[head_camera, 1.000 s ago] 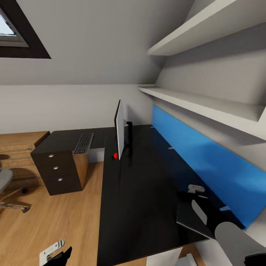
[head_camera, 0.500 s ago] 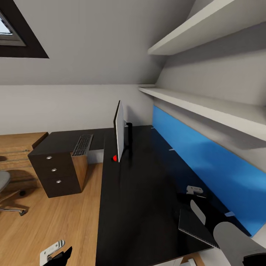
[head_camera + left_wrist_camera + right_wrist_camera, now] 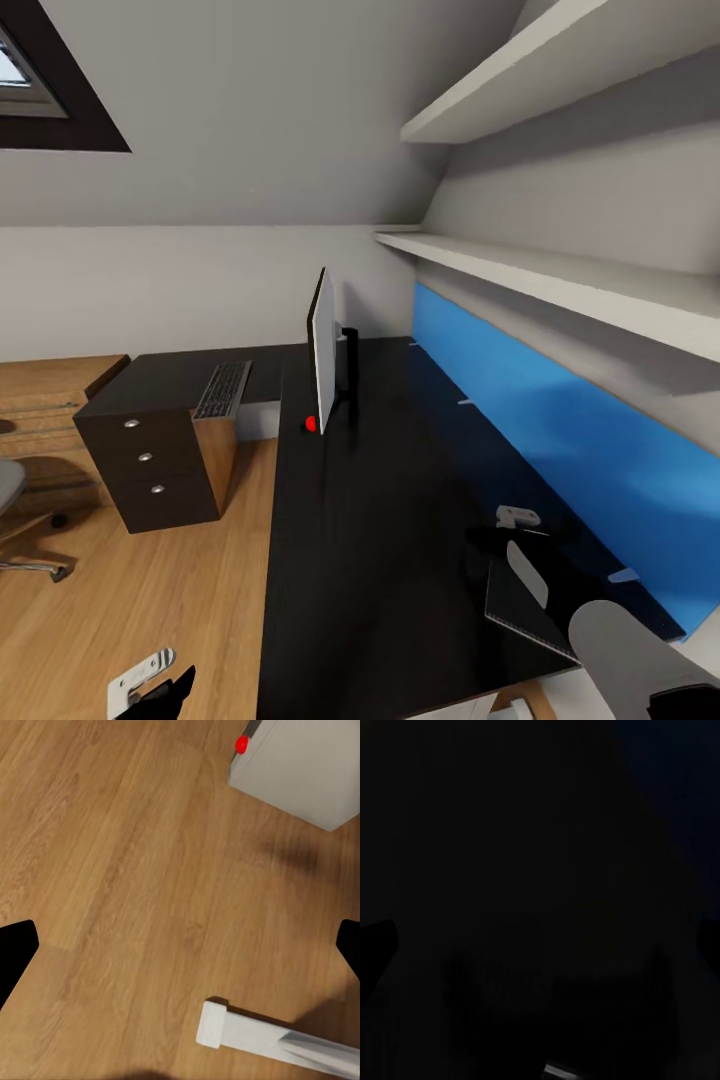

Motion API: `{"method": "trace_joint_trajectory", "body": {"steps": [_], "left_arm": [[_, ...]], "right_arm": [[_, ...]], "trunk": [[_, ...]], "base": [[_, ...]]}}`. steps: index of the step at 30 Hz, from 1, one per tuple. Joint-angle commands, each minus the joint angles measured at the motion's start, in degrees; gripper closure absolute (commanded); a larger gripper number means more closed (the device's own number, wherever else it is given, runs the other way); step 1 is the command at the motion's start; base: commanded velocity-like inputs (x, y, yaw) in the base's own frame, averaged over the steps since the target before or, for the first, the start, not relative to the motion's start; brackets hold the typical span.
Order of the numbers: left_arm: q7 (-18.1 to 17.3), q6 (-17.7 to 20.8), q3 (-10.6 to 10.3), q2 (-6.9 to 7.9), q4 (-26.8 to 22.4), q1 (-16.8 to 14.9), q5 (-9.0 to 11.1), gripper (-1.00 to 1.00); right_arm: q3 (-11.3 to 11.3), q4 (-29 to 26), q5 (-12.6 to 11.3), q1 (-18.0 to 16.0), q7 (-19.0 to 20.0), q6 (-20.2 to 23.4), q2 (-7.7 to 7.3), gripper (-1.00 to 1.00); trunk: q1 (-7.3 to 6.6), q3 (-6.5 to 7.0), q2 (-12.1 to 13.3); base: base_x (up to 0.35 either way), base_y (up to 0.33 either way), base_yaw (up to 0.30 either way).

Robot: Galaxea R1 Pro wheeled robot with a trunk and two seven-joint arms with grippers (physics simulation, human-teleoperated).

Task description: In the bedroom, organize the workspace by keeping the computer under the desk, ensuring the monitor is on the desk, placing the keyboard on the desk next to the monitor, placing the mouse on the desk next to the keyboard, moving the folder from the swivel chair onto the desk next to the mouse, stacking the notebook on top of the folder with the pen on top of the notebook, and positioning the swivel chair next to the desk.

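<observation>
Swivel chair [image 3: 12, 500] cut off; R wrist view maybe too dark.

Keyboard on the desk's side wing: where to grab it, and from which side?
Probably the near short end of the keyboard, approached from the floor side. It lies flat and thin, and that end reaches the edge of the desk, leaving room for a finger underneath.

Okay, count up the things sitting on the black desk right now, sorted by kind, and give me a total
Monitor: 1
Keyboard: 1
Notebook, by the right arm's end of the desk: 1
Total: 3
</observation>
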Motion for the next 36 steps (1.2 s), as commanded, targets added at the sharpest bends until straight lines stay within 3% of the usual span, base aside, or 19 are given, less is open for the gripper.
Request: {"method": "trace_joint_trajectory", "body": {"steps": [1, 4, 18, 25, 36], "left_arm": [[0.36, 0.3, -0.04, 0.02, -0.15, 0.02, 0.6, -1.0], [0.37, 0.33, -0.01, 0.02, -0.15, 0.03, 0.6, -1.0], [0.3, 0.12, 0.16, 0.08, 0.72, 0.03, 0.66, -1.0], [0.3, 0.07, 0.22, 0.1, 1.39, 0.01, 0.47, -1.0], [0.29, 0.01, 0.22, 0.1, 1.44, 0.02, 0.45, -1.0]], "right_arm": [[0.47, -0.14, -0.6, -0.02, -0.51, 0.35, -0.06, -1.0], [0.47, -0.14, -0.6, -0.02, -0.51, 0.59, -0.01, -1.0], [0.46, -0.14, -0.59, -0.02, -0.52, 0.75, 0.02, -1.0], [0.46, -0.14, -0.59, -0.02, -0.51, 0.75, 0.02, -1.0], [0.45, -0.14, -0.66, -0.02, -0.51, 0.75, 0.02, -1.0]], "trunk": [[0.23, -0.24, -0.45], [0.89, -0.78, -1.66], [0.89, -0.78, -1.66], [0.89, -0.78, -1.66], [0.89, -0.78, -1.66]], "base": [[0.0, 0.0, 0.0], [0.0, 0.0, 0.0], [-0.003, 0.0, 0.0], [-0.212, 0.0, 0.0], [-0.038, 0.0, 0.0]]}}
